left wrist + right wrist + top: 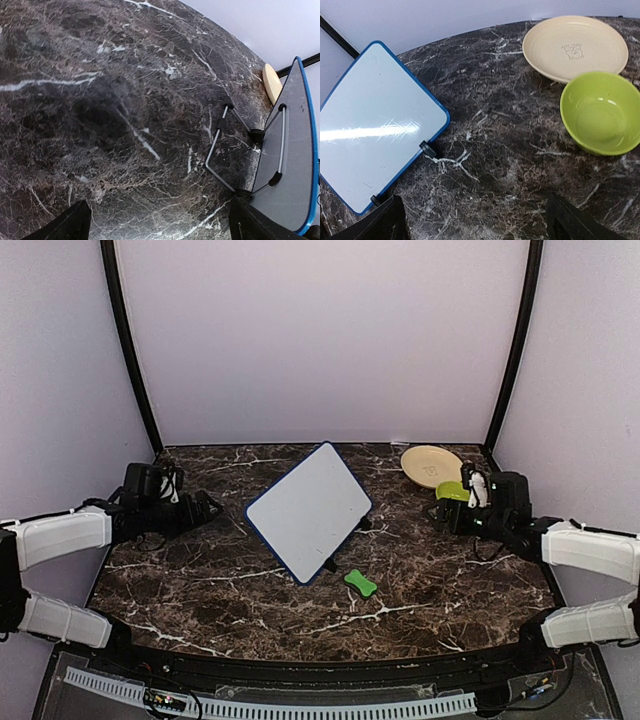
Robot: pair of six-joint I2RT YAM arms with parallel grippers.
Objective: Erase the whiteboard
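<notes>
The whiteboard (pixel 308 511) stands propped at a slant in the middle of the marble table, its white face plain inside a blue rim. The right wrist view shows that face (pixel 375 125). In the left wrist view I see its grey back (pixel 290 165) and the wire stand (pixel 220 145). A small green eraser (pixel 360 583) lies on the table just in front of the board's lower corner. My left gripper (pixel 215 509) (pixel 160 225) hovers left of the board, open and empty. Right of the board, my right gripper (pixel 441 512) (pixel 475 225) is open with only table between its fingers.
A cream plate (pixel 431 464) (pixel 575 47) sits at the back right, with a lime green bowl (pixel 452 491) (pixel 600 120) beside it, close to my right gripper. Pale walls and two dark poles enclose the table on three sides.
</notes>
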